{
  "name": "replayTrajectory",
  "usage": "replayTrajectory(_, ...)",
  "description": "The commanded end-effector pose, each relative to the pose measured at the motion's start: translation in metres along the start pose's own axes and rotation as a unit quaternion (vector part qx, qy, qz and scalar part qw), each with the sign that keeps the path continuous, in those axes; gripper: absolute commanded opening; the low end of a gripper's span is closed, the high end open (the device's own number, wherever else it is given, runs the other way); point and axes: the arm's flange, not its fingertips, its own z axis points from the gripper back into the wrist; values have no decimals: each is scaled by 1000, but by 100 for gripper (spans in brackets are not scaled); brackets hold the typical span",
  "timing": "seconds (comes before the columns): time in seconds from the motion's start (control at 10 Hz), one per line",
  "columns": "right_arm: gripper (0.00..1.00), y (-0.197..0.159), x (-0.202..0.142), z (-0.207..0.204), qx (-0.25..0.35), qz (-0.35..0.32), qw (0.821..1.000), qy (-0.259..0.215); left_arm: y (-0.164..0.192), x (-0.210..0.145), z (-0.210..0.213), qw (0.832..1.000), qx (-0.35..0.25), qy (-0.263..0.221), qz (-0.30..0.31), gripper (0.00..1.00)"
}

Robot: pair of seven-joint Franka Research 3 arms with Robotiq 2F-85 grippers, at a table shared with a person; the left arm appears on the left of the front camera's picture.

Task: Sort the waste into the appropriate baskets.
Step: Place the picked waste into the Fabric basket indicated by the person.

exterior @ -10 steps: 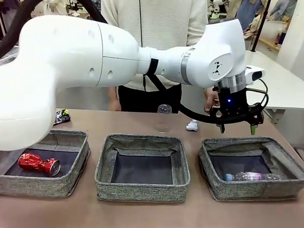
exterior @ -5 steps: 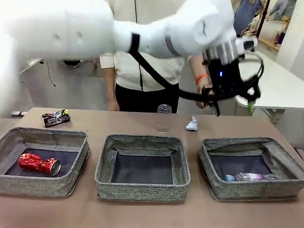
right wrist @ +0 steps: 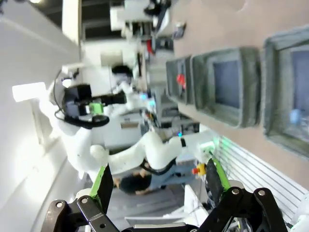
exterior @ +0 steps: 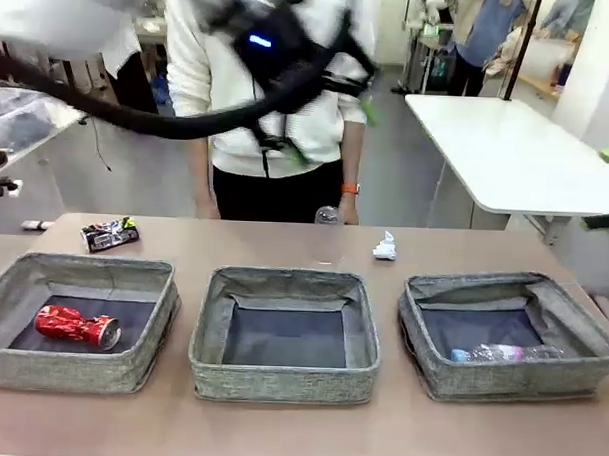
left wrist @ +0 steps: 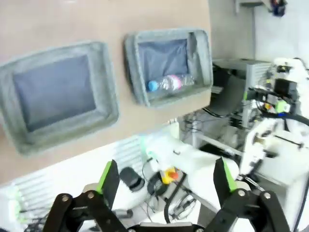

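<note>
Within the left grey woven fabric basket (exterior: 79,372) lies a crushed red can (exterior: 76,326); the right basket (exterior: 509,385) holds a clear plastic bottle with blue cap (exterior: 500,352). Behind them sit a crushed dark printed can (exterior: 111,234), clear plastic cup (exterior: 327,229) and crumpled white paper wad (exterior: 385,248). Left gripper (left wrist: 166,179) and right gripper (right wrist: 158,181) stand fingers apart, empty.

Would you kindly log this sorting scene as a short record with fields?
left basket: holds crushed red can
middle basket: nothing inside
right basket: holds clear plastic bottle
table, beyond baskets: dark printed can, clear plastic cup, paper wad
left gripper: open, holding nothing
right gripper: open, holding nothing
</note>
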Motion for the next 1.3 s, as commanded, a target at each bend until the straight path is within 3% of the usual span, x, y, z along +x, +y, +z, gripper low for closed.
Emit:
replayTrajectory(0.0, 100, 19, 2, -35, -8, -4, 1000, 29, 106, -65, 69, 999, -31, 19, 9, 100)
replayTrajectory(0.2, 100, 30, 2, -63, -11, -13, 999, 52, 177, -85, 119, 995, -85, 46, 27, 100)
replayTrajectory(0.4, 100, 32, 5, -76, -6, -36, 997, 69, 236, -120, 146, 988, -152, 9, 29, 100)
replayTrajectory(0.6, 100, 30, 10, -80, 3, -59, 996, 70, 286, -158, 147, 978, -202, -30, 35, 100)
replayTrajectory(0.8, 100, 27, 15, -77, -5, -70, 996, 50, 327, -180, 129, 972, -229, -36, 41, 100)
replayTrajectory(1.0, 100, 25, 17, -70, -2, -85, 996, 32, 335, -182, 116, 968, -245, -32, 41, 100)
replayTrajectory(1.1, 100, 20, 13, -72, -10, -61, 996, 62, 318, -156, 185, 973, -220, -43, 52, 100)
replayTrajectory(1.2, 100, 20, 13, -72, -10, -61, 996, 62, 318, -156, 185, 973, -220, -43, 52, 100)
